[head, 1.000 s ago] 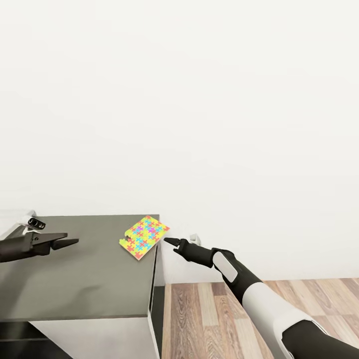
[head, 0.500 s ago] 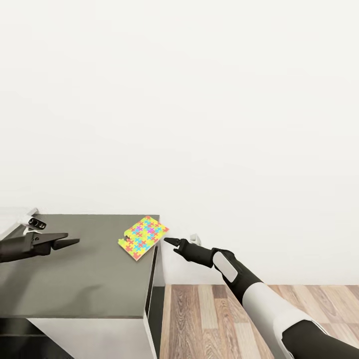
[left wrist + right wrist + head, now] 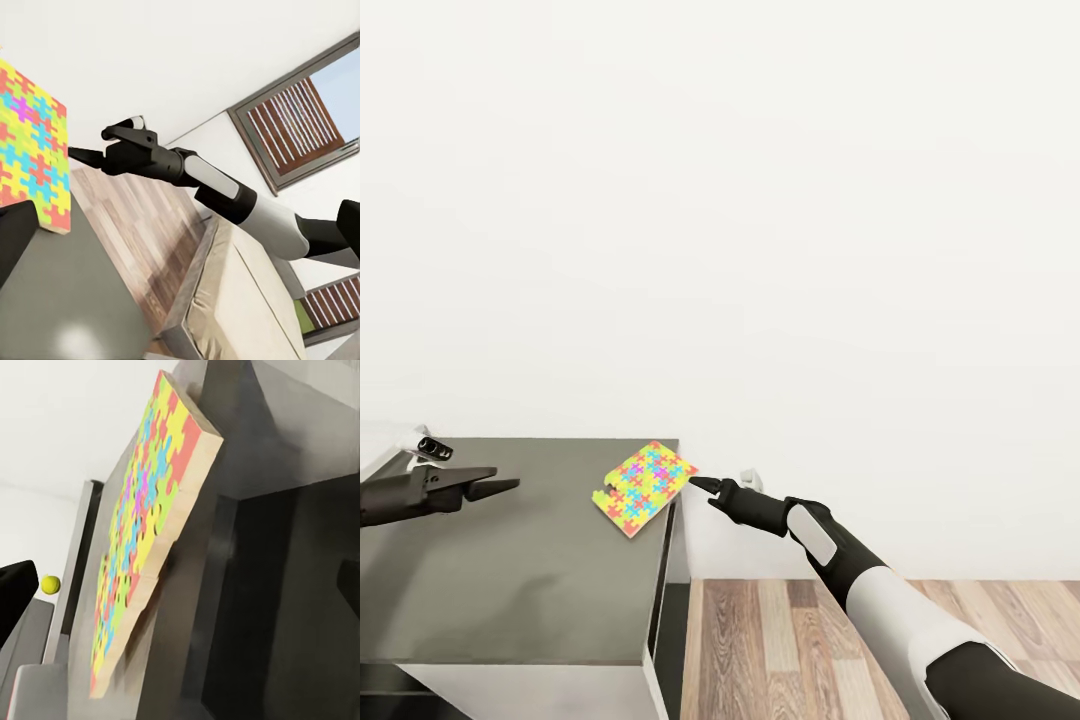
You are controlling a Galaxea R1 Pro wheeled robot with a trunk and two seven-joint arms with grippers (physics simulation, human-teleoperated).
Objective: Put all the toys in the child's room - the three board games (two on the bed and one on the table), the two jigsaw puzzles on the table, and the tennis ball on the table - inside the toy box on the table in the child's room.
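Observation:
One jigsaw puzzle (image 3: 644,487), a thin square of yellow, pink, blue and green pieces, lies at the far right corner of a dark grey desk top (image 3: 530,560), with one corner past the desk's right edge. In the right wrist view the puzzle (image 3: 142,547) appears edge-on and close. My right gripper (image 3: 698,487) hovers off the desk, just right of that corner, its fingers apart and empty. Over the desk's left part, my left gripper (image 3: 506,480) is open and empty. A small yellow tennis ball (image 3: 50,584) lies far beyond the puzzle.
A plain white wall stands right behind the desk. Wood plank floor (image 3: 810,640) lies to the right of the desk, under my right arm. In the left wrist view, the beige bed (image 3: 247,300) and a grey-framed window (image 3: 300,124) are behind the right arm.
The puzzle has stayed in place on the desk. The whole view has shifted down a little. Both grippers stay about where they were.

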